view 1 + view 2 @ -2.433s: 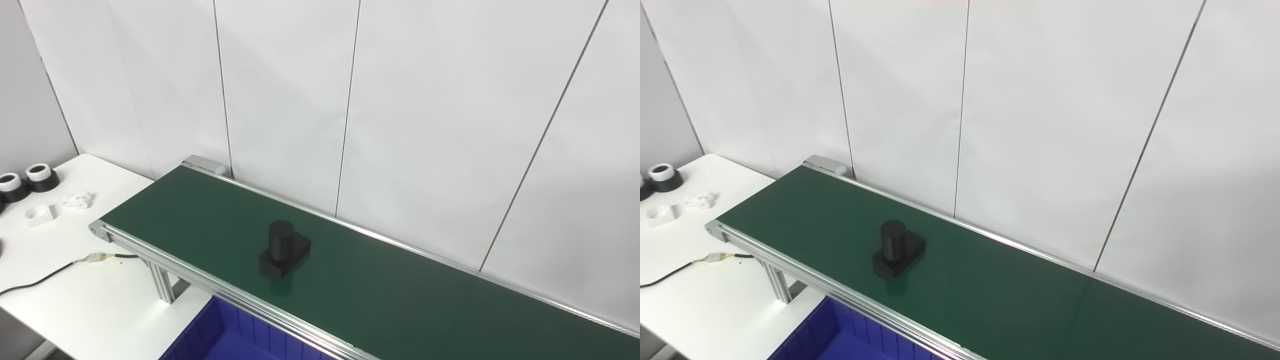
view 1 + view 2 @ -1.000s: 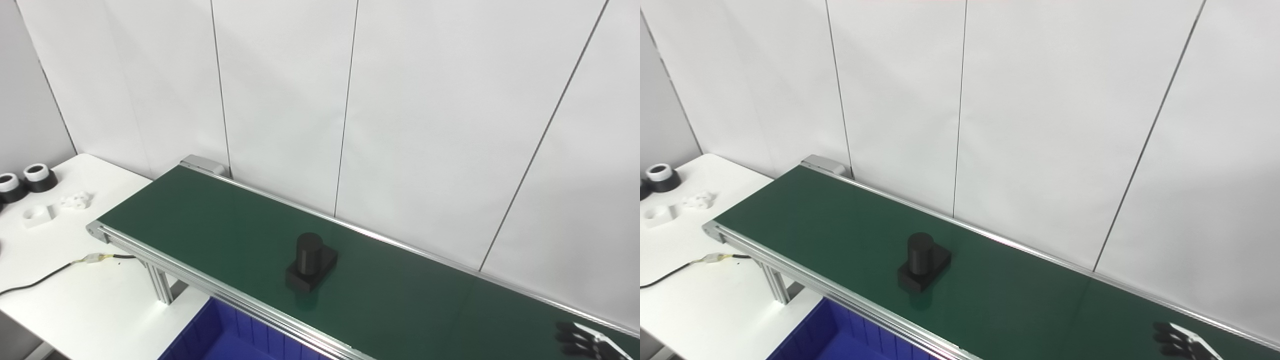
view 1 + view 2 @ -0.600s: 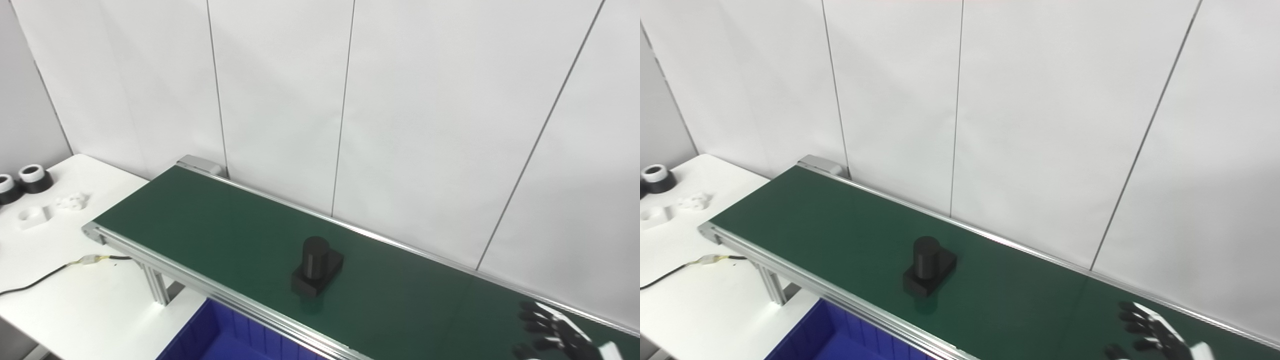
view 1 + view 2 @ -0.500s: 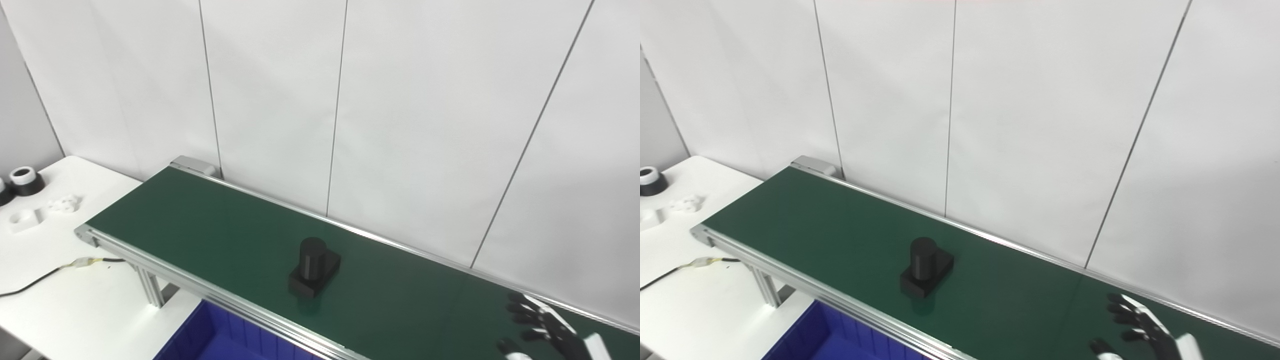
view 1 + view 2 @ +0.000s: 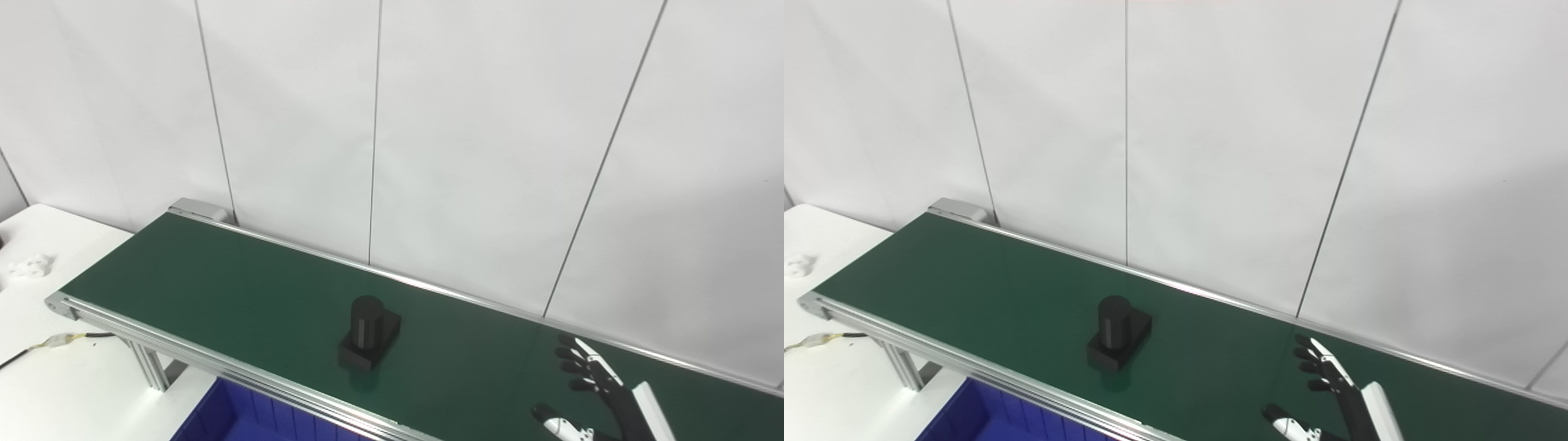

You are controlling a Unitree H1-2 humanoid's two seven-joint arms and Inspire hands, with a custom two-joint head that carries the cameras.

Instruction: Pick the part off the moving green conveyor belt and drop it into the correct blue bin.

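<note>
1. I see the black part (image 5: 369, 333), a short cylinder standing upright on a rectangular base, sitting on the green conveyor belt (image 5: 245, 288) about midway along its visible length, closer to the near rail than the far one.
2. My right hand (image 5: 591, 392) reaches in from the lower right above the belt, fingers (image 5: 576, 354) spread apart and thumb out, grasping nothing, well apart from the part.
3. My left hand is out of view.
4. A corner of the blue bin (image 5: 245, 413) shows below the belt's near rail, left of the part.
5. On the white table (image 5: 55, 380) at far left lie a small white piece (image 5: 27, 267) and a cable (image 5: 55, 341).
</note>
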